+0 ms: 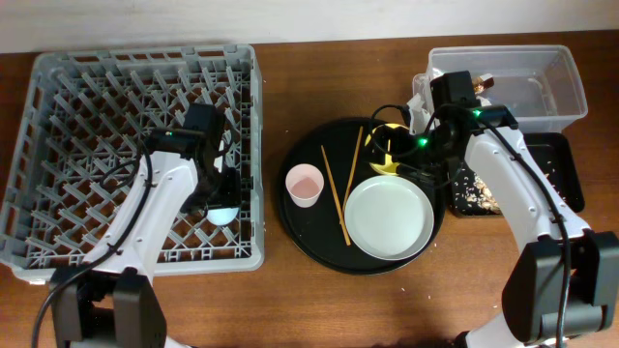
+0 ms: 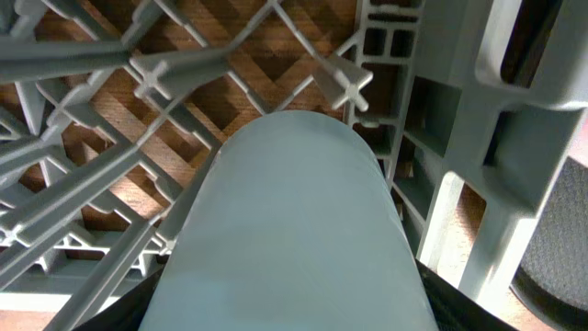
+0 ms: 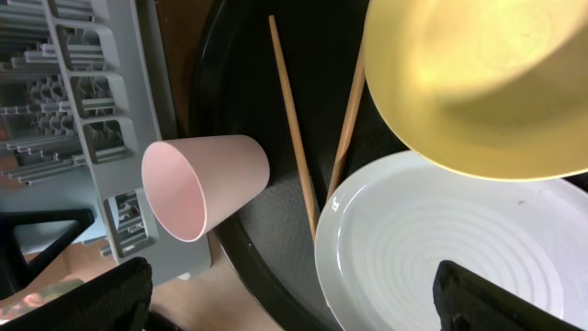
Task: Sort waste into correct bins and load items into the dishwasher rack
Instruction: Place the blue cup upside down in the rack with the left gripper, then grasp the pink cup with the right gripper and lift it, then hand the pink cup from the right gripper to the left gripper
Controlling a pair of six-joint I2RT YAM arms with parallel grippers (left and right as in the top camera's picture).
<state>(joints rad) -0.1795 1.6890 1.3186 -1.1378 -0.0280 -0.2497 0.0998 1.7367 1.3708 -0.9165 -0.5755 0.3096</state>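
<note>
The blue cup [image 1: 223, 214] is a pale, smooth, plain thing. In the left wrist view it fills the lower middle of the frame, with its rounded end pointing at the lattice. It sits inside the grey rack [image 1: 58, 87], close to the right wall, and my left claw [image 1: 218, 198] is clamped on it. Brown table [image 1: 271, 300] shows through the rack floor.

My right claw [image 3: 292, 271] is wide apart and grips nothing, hovering over the round black tray [image 1: 309, 246]. That tray holds four things:
- The pink cup [image 1: 304, 184] stands mouth up on its left side.
- Two chopsticks [image 1: 336, 196] lie between the pink cup and the plate.
- The white plate [image 1: 389, 217] lies on the right.
- The yellow bowl [image 1: 385, 159] is just behind the plate, partly under the arm.

The clear tub [image 1: 556, 82] shows a small brownish bit by the arm, and I cannot tell what it is. The shallow black tray [image 1: 566, 174] has pale brown crumbs [image 1: 474, 190] at its left end.
</note>
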